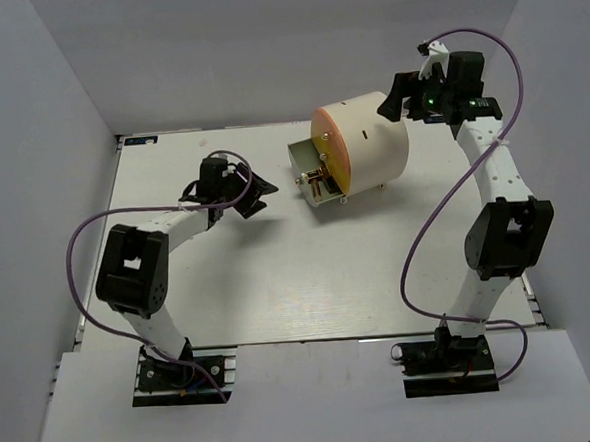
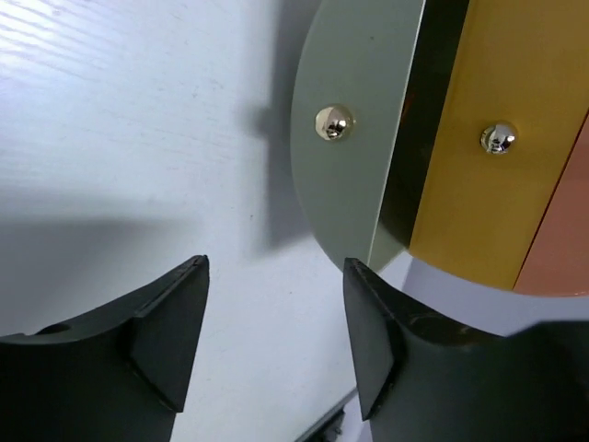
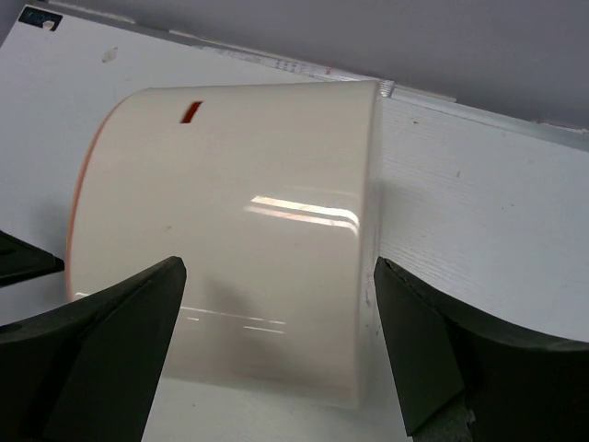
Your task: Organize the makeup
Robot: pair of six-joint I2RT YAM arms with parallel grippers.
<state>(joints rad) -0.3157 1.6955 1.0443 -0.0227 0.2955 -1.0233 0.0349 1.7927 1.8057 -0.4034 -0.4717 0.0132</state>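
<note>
At the orange-faced end of the cream cylinder (image 1: 365, 142), which lies on its side on the white desk (image 1: 279, 282), a grey-green drawer (image 1: 299, 157) stands pulled out toward the left arm. Inside that drawer lies the makeup (image 1: 318, 186). From above it shows only as a small cluster of gold and dark pieces, too small to tell one item from another. No makeup shows on the desk around the cylinder.

Just to the left of the cylinder's drawer, the left end effector (image 1: 254, 198) hovers low over the desk, apart from the drawer. Its fingers (image 2: 175, 322) are spread, with only bare desk between them. Its wrist camera looks at the drawer's curved grey-green wall with a chrome rivet (image 2: 332, 122), and beyond that at a yellow panel and a strip of orange.

At the cylinder's opposite, closed end, the right end effector (image 1: 405, 96) sits high against the far right edge. Its black fingers (image 3: 110, 331) are spread wide and grip nothing. In its wrist view the cylinder's smooth cream side fills the space ahead of and between the fingers, with a small orange slot mark (image 3: 191, 111) near the top. Whether either finger touches the cylinder cannot be told.
</note>
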